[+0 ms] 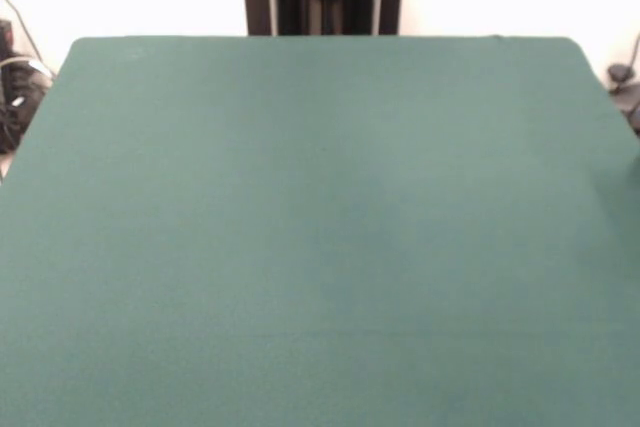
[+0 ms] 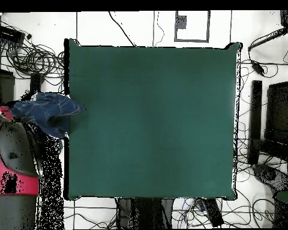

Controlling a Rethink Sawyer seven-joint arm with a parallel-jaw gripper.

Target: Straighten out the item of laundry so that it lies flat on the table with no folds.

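In the overhead view the item of laundry, a small pair of blue jeans, is bunched up at the left edge of the table, with one end just over the green top. My red and grey arm at the picture's left edge holds it up. In the front view the jeans do not show, only the green table. Nor does that view show my gripper or arm.
Coiled cables lie on the floor beyond the table's left corner. Dark equipment and more cables stand along the table's right side.
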